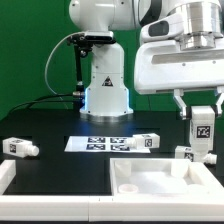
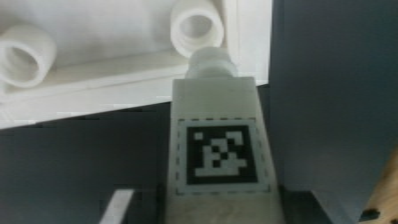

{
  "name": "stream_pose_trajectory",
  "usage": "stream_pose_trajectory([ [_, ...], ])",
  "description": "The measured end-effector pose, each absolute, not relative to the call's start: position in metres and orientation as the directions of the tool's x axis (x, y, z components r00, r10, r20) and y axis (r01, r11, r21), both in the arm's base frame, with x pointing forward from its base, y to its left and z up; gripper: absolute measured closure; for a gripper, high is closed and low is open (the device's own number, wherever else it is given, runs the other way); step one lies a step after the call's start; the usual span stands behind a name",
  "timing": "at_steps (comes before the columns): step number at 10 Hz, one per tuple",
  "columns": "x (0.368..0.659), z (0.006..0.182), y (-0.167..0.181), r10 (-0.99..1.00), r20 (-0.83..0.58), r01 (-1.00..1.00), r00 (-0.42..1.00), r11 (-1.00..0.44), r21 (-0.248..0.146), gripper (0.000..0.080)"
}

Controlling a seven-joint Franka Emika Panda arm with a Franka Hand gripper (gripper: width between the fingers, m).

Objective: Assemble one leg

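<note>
My gripper (image 1: pixel 202 122) is shut on a white leg (image 1: pixel 202 128) with a black-and-white tag and holds it upright above the far right corner of the large white tray-like part (image 1: pixel 150 185). In the wrist view the leg (image 2: pixel 222 140) runs between my fingers (image 2: pixel 121 207), its narrow tip pointing at the tray's rim (image 2: pixel 107 85) by two round sockets (image 2: pixel 22 62). Three more legs lie on the table: one at the exterior view's left (image 1: pixel 20 147), one by the marker board (image 1: pixel 143 143), one under the held leg (image 1: pixel 193 154).
The marker board (image 1: pixel 100 143) lies flat mid-table before the robot base (image 1: pixel 105 95). A white raised border (image 1: pixel 8 178) edges the black table at the exterior view's left. A green backdrop stands behind.
</note>
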State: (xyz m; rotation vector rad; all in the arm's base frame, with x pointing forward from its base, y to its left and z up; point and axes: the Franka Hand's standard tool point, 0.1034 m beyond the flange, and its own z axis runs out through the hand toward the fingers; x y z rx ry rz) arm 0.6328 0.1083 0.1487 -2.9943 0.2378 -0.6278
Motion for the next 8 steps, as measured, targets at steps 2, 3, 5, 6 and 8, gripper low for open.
stream_pose_trajectory([
  [2,0.633,0.148,0.109,-0.168,0.391,-0.137,0.905,-0.985,-0.107,0.0512],
  [3,0.634,0.148,0.111,-0.121,0.425,-0.090,0.897,-0.992,-0.094,0.0512],
  [5,0.628,0.129,0.112,0.041,0.512,0.059,0.858,-0.998,-0.019,0.0512],
  [6,0.631,0.128,0.117,0.083,0.553,0.097,0.829,-0.995,0.004,0.0512],
  [8,0.627,0.123,0.123,0.110,0.566,0.115,0.817,-0.993,0.027,0.0512],
])
